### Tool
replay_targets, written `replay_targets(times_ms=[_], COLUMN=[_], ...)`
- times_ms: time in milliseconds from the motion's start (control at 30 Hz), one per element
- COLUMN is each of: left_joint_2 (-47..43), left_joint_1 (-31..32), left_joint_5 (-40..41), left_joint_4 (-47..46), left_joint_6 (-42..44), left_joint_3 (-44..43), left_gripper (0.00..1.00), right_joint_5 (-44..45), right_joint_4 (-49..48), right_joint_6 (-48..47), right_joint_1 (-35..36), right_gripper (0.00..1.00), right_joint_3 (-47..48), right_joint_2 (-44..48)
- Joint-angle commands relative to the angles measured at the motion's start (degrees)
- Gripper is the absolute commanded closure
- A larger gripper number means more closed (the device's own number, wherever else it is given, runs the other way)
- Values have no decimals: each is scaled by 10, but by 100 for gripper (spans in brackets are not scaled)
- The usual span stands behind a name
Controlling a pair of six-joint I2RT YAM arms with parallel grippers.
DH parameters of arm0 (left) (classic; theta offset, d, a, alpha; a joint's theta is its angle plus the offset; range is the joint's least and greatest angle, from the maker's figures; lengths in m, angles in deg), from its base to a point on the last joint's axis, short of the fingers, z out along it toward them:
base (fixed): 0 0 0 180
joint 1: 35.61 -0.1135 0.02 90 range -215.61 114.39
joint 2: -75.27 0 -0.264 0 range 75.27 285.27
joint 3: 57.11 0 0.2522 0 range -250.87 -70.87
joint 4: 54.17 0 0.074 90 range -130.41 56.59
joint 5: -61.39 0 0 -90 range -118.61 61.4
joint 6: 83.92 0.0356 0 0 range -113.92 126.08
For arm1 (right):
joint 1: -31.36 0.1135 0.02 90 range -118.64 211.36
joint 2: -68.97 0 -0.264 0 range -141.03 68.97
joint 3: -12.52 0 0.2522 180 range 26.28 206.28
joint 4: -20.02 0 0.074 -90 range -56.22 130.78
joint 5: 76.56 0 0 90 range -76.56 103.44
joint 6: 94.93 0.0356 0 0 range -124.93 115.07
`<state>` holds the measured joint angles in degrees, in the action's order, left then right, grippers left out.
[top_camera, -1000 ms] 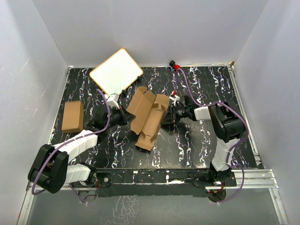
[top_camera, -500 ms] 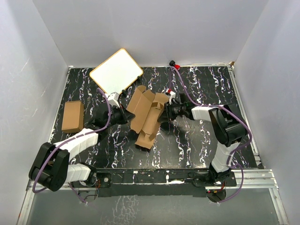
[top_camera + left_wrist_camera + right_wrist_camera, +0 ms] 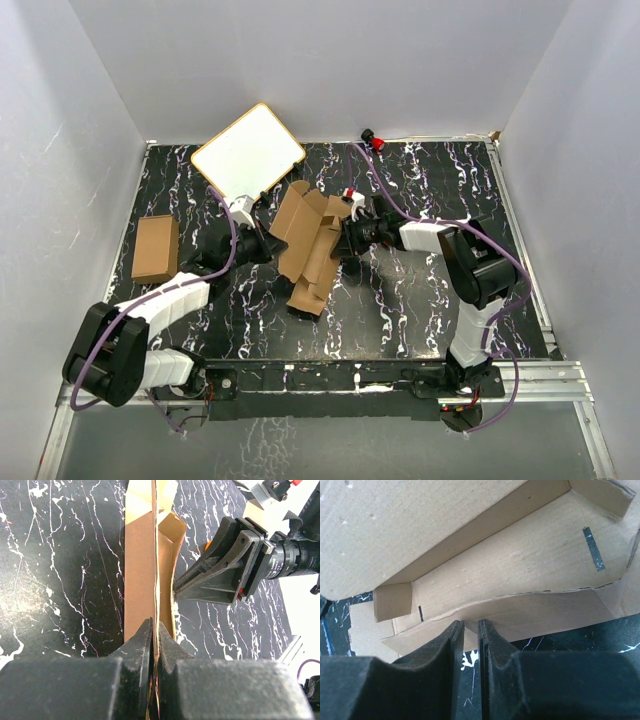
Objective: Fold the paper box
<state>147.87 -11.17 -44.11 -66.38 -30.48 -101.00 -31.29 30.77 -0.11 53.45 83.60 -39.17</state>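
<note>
Paper box (image 3: 312,245) half-formed, flaps up, lying on the black marble table (image 3: 430,300) between the two sets of jaws. Left gripper (image 3: 155,630) is clenched on a thin upright cardboard edge of the box, and the rest of the box runs straight ahead of its jaws. Right gripper (image 3: 467,625) comes in from the opposite side. Its jaws are nearly together with a slim gap, tips against a lower flap edge; can't tell if the flap is pinched. Small brown carton (image 3: 156,248) well apart from both jaws, off behind the left ones. White board (image 3: 248,152) well apart too.
</note>
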Motion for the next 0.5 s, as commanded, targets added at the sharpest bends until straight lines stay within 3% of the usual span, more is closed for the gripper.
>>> replay_targets(times_ms=[0,300,467], left_joint_2=[-16,-49,-63], left_joint_1=[7,0,-3], left_joint_5=[-18,-33,-74], left_joint_4=[71,152,176], left_joint_6=[36,138,190], left_joint_3=[-24,-86,-104], left_gripper=[100,100,100], right_joint_5=[-44,-219,-265], right_joint_4=[14,129,196], right_joint_6=[-32,-172,-270], right_joint_1=[-5,-88,-123], right_gripper=[75,70,68], right_joint_3=[14,30,35], right_joint_2=[11,64,119])
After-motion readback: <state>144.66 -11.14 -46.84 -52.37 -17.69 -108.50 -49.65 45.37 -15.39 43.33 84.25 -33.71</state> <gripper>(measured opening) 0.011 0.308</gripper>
